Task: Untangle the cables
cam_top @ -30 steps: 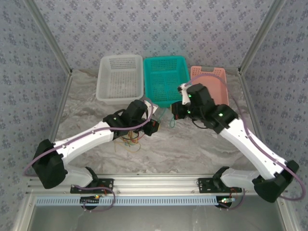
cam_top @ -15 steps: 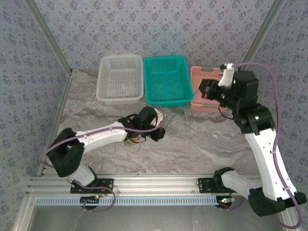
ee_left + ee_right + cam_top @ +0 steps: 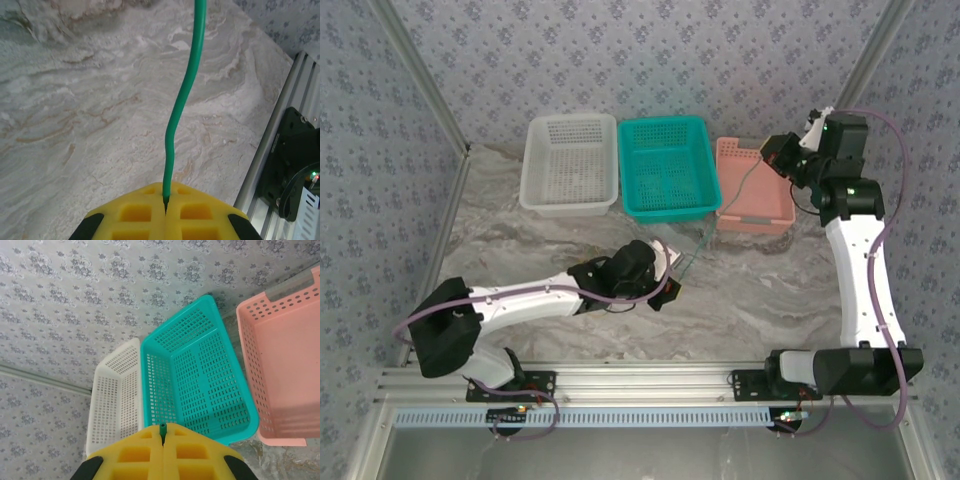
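A green cable (image 3: 720, 215) runs through the air between my two grippers. My left gripper (image 3: 670, 291) sits low over the table's middle, its yellow pads shut on one end. In the left wrist view the green cable (image 3: 185, 100) rises in a wavy line out of the shut left gripper (image 3: 165, 197). My right gripper (image 3: 776, 156) is raised over the pink basket (image 3: 752, 222) and shut on the other end. A short green cable tip (image 3: 162, 427) pokes out of the shut right gripper (image 3: 163, 441). The other cables are hidden beneath the left arm.
A white basket (image 3: 568, 207), a teal basket (image 3: 670, 212) and the pink one stand in a row at the back. The right wrist view looks down on the white basket (image 3: 112, 405), teal basket (image 3: 145, 385) and pink basket (image 3: 280, 365). An aluminium rail (image 3: 280, 145) borders the near edge.
My right arm swung from the table's middle up and right to above the pink basket, drawing the green cable out. My left gripper slid right and towards the near edge, covering the bundle.
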### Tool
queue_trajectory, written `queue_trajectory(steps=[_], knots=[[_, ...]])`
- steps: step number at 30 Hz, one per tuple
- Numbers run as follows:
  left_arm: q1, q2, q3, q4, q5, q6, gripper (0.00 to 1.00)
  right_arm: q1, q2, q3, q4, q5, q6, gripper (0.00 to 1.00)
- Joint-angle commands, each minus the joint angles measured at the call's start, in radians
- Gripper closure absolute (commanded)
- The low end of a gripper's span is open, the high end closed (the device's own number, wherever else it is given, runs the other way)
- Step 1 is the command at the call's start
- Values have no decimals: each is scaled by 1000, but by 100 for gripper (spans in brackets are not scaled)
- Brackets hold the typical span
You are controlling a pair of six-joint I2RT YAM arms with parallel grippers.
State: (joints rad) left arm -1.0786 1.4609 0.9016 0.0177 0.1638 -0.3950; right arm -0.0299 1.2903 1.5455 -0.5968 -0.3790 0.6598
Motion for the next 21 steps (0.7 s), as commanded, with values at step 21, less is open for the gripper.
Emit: queue_trajectory(steps=[21], knots=[[-43, -62, 108, -241, -16, -116, 100, -35, 114, 156, -48, -176, 2, 92]])
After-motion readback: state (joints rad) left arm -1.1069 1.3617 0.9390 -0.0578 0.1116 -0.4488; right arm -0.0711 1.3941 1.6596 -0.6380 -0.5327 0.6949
